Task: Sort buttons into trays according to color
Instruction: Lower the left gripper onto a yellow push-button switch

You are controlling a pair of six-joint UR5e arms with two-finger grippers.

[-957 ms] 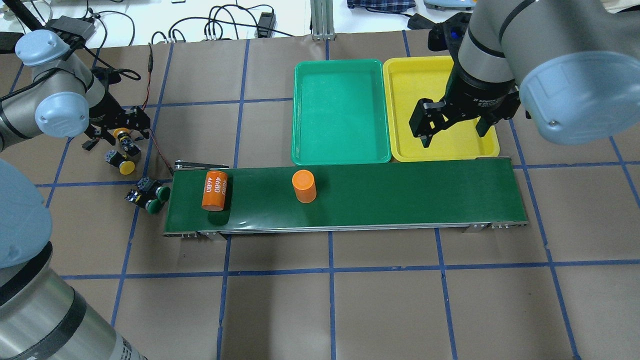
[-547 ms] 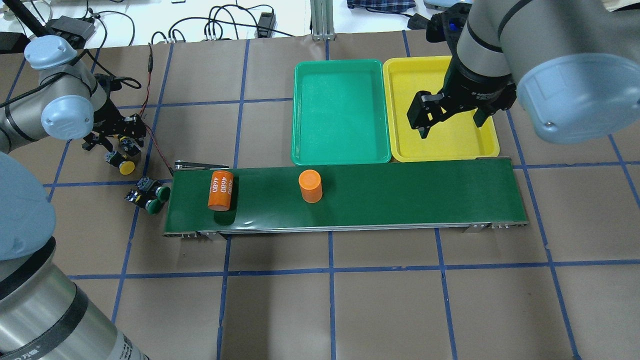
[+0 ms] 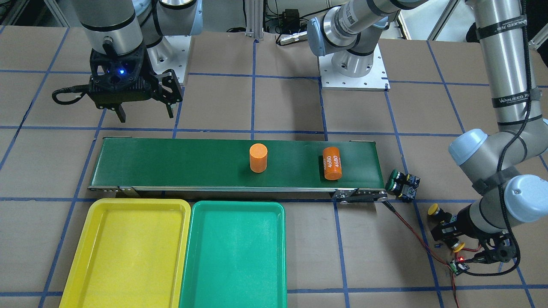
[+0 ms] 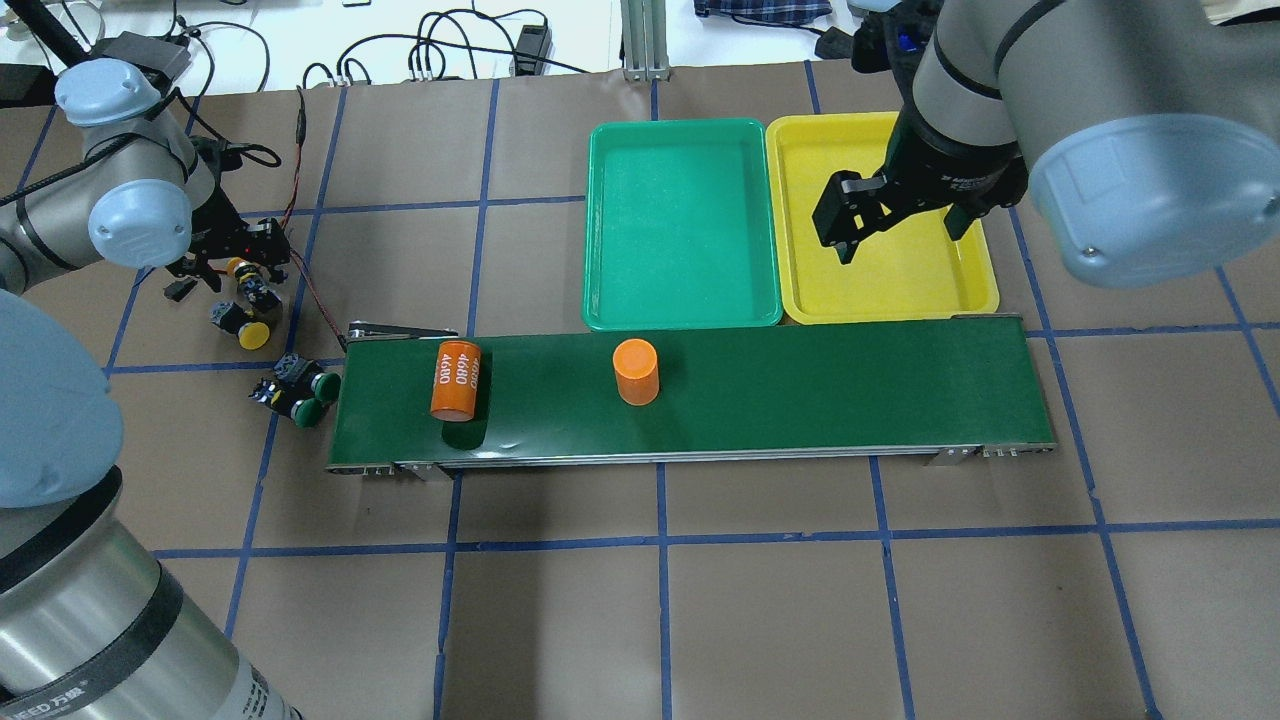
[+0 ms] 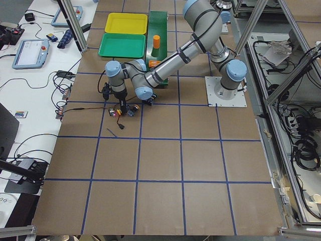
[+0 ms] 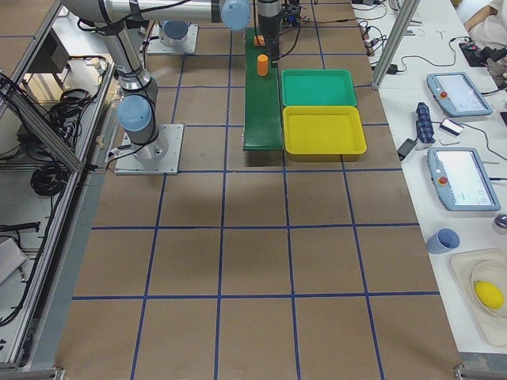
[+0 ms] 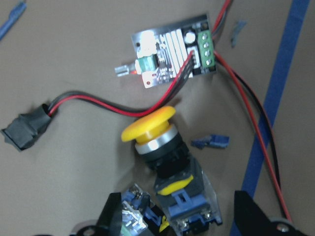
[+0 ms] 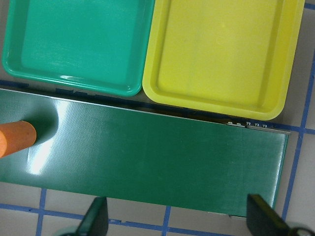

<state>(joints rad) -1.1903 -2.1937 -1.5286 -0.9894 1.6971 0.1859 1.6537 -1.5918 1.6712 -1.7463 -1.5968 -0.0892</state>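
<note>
Left claw (image 7: 178, 214): released. Fingers (image 7: 112, 216) stand spread on either side of a yellow button (image 7: 165, 157); I see no contact with it. That button lies on the table (image 4: 560, 620), cap toward a circuit board (image 7: 172, 51), black body and blue block between my fingers. A red-black wire (image 7: 93, 101) passes by the cap.

Second yellow button (image 4: 245, 328): on the table just beside the first, on the side nearer my base.

Green buttons (image 4: 300, 390): two, side by side and touching, on the table just off the belt's (image 4: 800, 390) left end.

All four buttons are well apart from the trays.

Right claw (image 4: 900, 243): released, fingers wide, nothing between them. It hangs high near the belt's right end; its camera looks down on belt and both trays.

Green tray (image 4: 680, 230) and yellow tray (image 4: 880, 295): side by side along the belt's far edge.

On the belt: a lying cylinder (image 4: 456, 380) marked 4680 and an upright cylinder (image 4: 636, 372), both orange, apart.
</note>
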